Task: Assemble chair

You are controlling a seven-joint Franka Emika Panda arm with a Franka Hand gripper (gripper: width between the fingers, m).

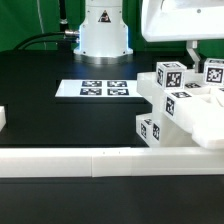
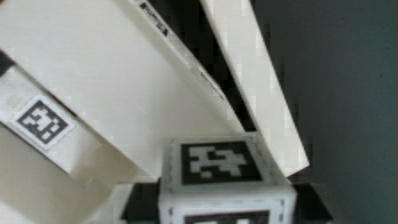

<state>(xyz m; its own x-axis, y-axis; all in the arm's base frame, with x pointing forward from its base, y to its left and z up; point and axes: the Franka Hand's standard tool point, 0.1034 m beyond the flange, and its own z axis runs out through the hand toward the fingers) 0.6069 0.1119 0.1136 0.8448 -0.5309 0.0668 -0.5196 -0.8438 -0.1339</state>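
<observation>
The chair's white tagged pieces lie stacked together at the exterior view's right, with square tags on several faces. My gripper hangs over the far right of this cluster. In the wrist view my gripper is shut on a chunky white post with tags on two faces; dark fingers press on both of its sides. Beyond the post lie long white slabs, one bearing a tag. The post shows in the exterior view between the fingers, partly cut off by the frame edge.
The marker board lies flat on the black table in front of the robot base. A long low white border wall runs along the near edge. A small white piece sits at the exterior view's left edge.
</observation>
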